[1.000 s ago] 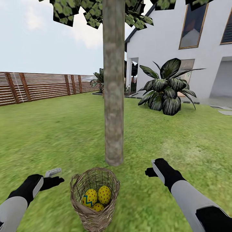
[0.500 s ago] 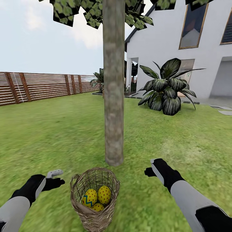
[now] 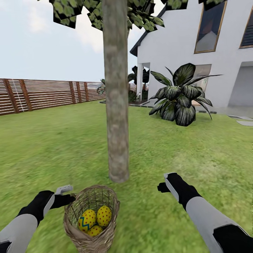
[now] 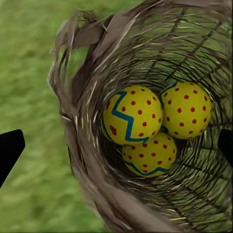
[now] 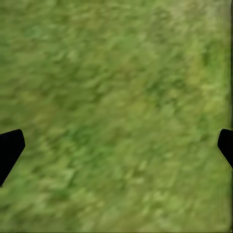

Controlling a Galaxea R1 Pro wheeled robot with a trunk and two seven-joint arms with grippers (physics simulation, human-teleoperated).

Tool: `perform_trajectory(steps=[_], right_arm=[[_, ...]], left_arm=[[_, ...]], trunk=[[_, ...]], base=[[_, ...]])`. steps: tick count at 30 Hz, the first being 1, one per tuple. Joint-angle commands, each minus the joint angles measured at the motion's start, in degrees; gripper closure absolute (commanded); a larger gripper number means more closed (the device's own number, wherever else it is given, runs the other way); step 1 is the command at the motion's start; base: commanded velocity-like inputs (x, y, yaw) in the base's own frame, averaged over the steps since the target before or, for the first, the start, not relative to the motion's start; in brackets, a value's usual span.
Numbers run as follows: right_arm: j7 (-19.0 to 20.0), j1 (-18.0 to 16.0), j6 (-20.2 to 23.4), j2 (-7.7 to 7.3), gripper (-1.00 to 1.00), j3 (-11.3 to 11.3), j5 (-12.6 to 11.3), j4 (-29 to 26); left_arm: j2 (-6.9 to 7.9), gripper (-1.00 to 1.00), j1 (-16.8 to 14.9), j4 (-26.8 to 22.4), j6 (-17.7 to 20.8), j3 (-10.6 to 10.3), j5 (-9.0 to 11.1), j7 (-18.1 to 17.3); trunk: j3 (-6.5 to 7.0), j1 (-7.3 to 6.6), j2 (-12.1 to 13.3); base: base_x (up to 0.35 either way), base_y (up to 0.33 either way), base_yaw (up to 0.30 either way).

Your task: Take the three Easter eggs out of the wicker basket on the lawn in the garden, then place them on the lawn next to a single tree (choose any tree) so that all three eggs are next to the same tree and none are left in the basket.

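Note:
The wicker basket (image 3: 78, 236) stands on the lawn (image 3: 196, 154) just in front of the tree (image 3: 116, 123). Three yellow Easter eggs with red dots lie inside it: one with a blue zigzag (image 3: 87, 219), one beside it (image 3: 104, 215), one lower down (image 3: 94, 230). My left gripper (image 3: 67, 195) is open at the basket's left rim. In the left wrist view it looks down into the basket (image 4: 77, 121) at the eggs (image 4: 132, 115), fingertips (image 4: 9, 148) wide apart. To the basket's right, my right gripper (image 3: 163, 183) is open over bare grass (image 5: 116, 97).
A white house (image 3: 218, 52) stands at the back right with a broad-leaved plant (image 3: 181, 98) in front of it. A brown slatted fence (image 3: 42, 93) runs along the back left. Open grass lies on both sides of the trunk.
The whole view has shifted, so tree and basket now sit further left in the picture. My left gripper has closed the gap to the basket's rim. The right arm holds its pose.

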Motion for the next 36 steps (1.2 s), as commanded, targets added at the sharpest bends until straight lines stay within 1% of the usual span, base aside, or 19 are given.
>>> perform_trajectory(steps=[1,6,16,21,30,36], right_arm=[[-0.41,-0.03,0.2,-0.08,-1.0,0.44,-0.59,-0.05],[-0.41,-0.03,0.2,-0.08,-1.0,0.44,-0.61,-0.04],[-0.41,-0.03,0.2,-0.14,-1.0,0.44,-0.65,-0.11],[-0.41,-0.03,0.2,-0.16,-1.0,0.44,-0.66,-0.11],[-0.41,-0.03,0.2,-0.1,-1.0,0.44,-0.66,-0.11],[-0.41,-0.03,0.2,-0.08,-1.0,0.44,-0.66,-0.11]], left_arm=[[-0.02,-1.0,-0.04,-0.09,0.41,0.38,-0.29,-0.33],[0.01,-1.0,-0.04,-0.12,0.5,0.38,-0.29,-0.33],[-0.07,-1.0,-0.04,-0.09,0.58,0.38,-0.29,-0.33],[0.07,-1.0,-0.05,-0.08,1.84,0.3,-0.36,-0.33],[-0.22,-1.0,-0.05,-0.08,1.96,0.33,-0.3,-0.2],[-0.49,-1.0,-0.05,-0.08,2.01,0.37,-0.29,-0.15]], trunk=[[-0.06,0.0,-0.03],[-0.06,0.0,-0.03],[-0.06,0.0,-0.03],[-0.06,0.0,-0.03],[-0.06,0.0,-0.03],[-0.06,0.0,-0.03]], base=[[0.111,-0.303,0.0],[0.086,-0.237,0.0],[0.006,-0.015,0.0],[0.0,0.0,0.0],[0.003,-0.002,0.0],[0.171,-0.198,0.0]])
